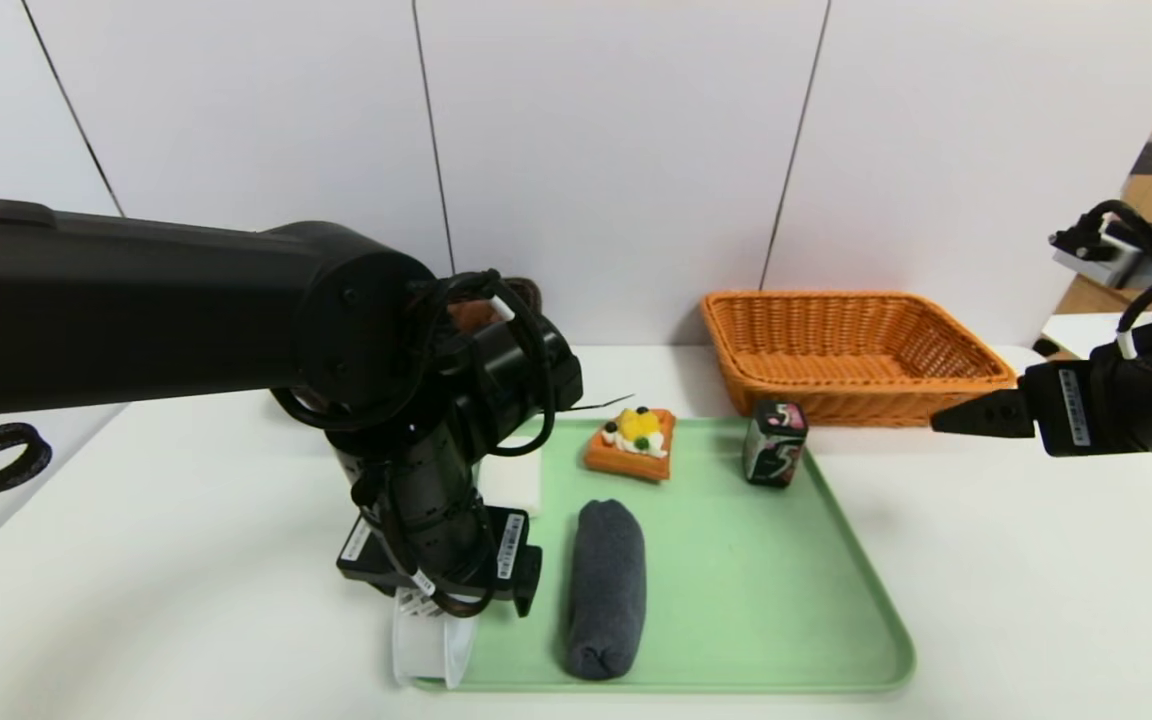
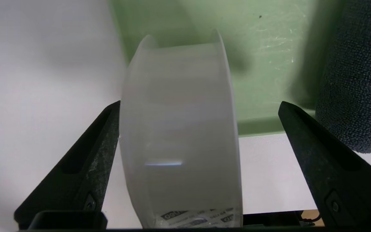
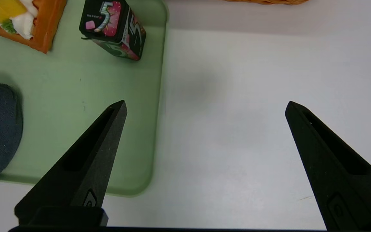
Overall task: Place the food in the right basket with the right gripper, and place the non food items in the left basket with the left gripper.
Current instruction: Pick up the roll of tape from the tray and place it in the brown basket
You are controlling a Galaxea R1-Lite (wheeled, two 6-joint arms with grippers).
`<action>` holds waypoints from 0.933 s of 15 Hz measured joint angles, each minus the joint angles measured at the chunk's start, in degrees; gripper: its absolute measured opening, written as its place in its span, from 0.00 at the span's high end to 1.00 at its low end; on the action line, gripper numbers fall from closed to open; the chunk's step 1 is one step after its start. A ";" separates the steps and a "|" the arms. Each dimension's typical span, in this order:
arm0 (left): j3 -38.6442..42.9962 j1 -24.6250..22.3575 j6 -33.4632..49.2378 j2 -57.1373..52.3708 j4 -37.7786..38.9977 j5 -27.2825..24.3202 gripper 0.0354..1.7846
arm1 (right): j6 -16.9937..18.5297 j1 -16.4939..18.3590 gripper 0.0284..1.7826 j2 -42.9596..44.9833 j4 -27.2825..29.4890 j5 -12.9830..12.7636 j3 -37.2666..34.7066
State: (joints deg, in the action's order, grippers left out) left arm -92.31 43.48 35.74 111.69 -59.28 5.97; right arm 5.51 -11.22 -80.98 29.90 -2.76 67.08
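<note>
A clear tape roll (image 1: 431,645) stands on edge at the near left corner of the green tray (image 1: 756,580). My left gripper (image 1: 433,612) points down over it, open. In the left wrist view the tape roll (image 2: 179,135) sits between the fingers of the left gripper (image 2: 200,103), close against one finger and apart from the other. A dark grey rolled cloth (image 1: 606,585) lies beside it on the tray. A fruit waffle (image 1: 633,440) and a black gum box (image 1: 774,443) sit at the tray's far side. My right gripper (image 1: 951,420) hovers open and empty right of the tray (image 3: 205,102).
The orange wicker basket (image 1: 851,350) stands behind the tray at the right. A brown basket (image 1: 526,295) is mostly hidden behind my left arm. A white block (image 1: 516,480) lies on the tray's far left, partly hidden by the arm. The white table (image 1: 1036,600) spreads right of the tray.
</note>
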 joint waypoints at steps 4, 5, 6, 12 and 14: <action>-0.11 -0.07 0.04 -0.09 -0.11 0.13 0.44 | -0.02 -0.09 0.05 1.35 -0.04 0.01 -1.55; -0.16 -0.07 0.04 -0.12 -0.20 0.11 0.50 | -0.02 -0.09 0.05 1.63 -0.04 0.04 -1.76; -0.16 -0.07 0.04 -0.28 -0.20 0.06 0.56 | -0.02 -0.13 0.05 1.88 -0.02 0.06 -1.85; -5.73 -0.05 -0.11 -4.78 -0.39 -12.14 0.68 | 0.00 -0.18 0.05 2.68 0.00 -0.05 -2.47; -8.55 -0.18 -0.20 -7.01 -0.41 -14.98 0.68 | 0.05 -0.18 0.05 2.88 0.00 -0.02 -2.71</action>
State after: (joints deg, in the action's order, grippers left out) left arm -100.85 43.30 35.55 104.68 -59.70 -9.01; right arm 5.56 -11.40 -78.11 29.90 -2.78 64.38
